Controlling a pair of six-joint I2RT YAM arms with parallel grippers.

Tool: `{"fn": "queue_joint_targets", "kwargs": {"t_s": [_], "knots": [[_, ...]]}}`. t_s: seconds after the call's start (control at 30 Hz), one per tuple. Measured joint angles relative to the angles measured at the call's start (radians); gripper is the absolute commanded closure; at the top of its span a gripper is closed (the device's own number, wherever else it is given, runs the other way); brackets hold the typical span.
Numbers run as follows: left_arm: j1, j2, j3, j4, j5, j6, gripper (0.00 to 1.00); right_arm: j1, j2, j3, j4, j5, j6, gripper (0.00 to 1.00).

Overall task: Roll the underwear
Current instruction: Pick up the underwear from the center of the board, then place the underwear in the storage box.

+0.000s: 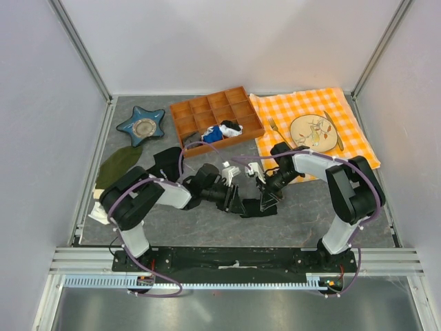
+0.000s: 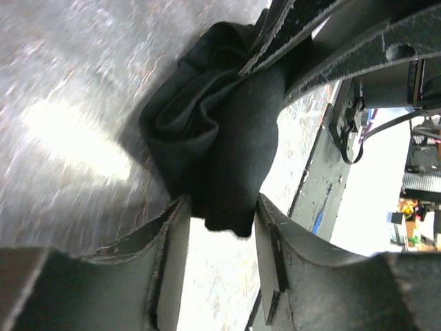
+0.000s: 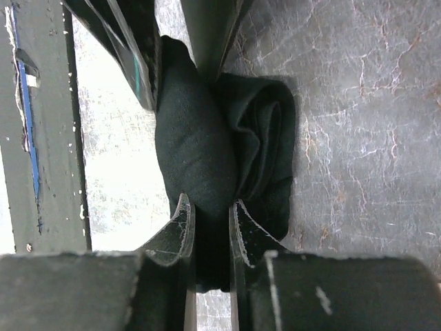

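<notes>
1. Top view: the underwear (image 1: 262, 211) lies bunched on the table (image 1: 310, 221), mid-width and toward the near edge, with the left gripper (image 1: 248, 205) and right gripper (image 1: 267, 198) meeting on it. Bare surface runs to the near edge; the wooden tray (image 1: 217, 117) is well apart by the far edge.
2. Left wrist: the left jaws are half-wide, with the bundle's end between them. The fabric looks soft, light and limp, so it is likely to unfurl.
3. Right wrist: the right jaws are narrow and pinch a fold. It is better gripped across the whole roll than by one layer.

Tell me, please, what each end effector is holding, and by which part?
The right end effector pinches the bundled underwear by one end fold. The left end effector straddles its other end; whether it grips cannot be told.
</notes>
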Motion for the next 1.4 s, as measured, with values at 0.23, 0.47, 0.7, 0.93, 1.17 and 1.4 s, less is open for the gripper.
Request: {"fn": "queue_joint_targets", "kwargs": {"t_s": [0.23, 0.47, 0.7, 0.93, 1.17, 1.4], "knots": [[0.031, -0.219, -0.105, -0.13, -0.201, -0.001, 0.47, -0.001, 0.0, 0.005, -0.01, 0.0, 0.004, 0.91], [0.038, -0.608, -0.153, -0.351, -0.427, 0.046, 0.19, -0.009, -0.005, 0.042, -0.055, 0.03, 0.008, 0.96], [0.043, -1.125, -0.14, -0.573, -0.67, 0.083, 0.06, -0.042, 0.003, 0.298, -0.093, 0.116, 0.057, 0.96], [0.043, -1.205, 0.07, -0.839, -0.764, 0.226, 0.08, -0.066, 0.142, 0.722, -0.105, 0.223, 0.116, 0.96], [0.043, -1.244, 0.078, -0.978, -0.838, 0.361, 0.08, -0.072, 0.439, 1.144, -0.108, 0.363, 0.188, 0.96], [0.043, -1.246, 0.066, -0.998, -0.843, 0.398, 0.08, -0.082, 0.662, 1.323, -0.104, 0.437, 0.246, 0.99]]}}
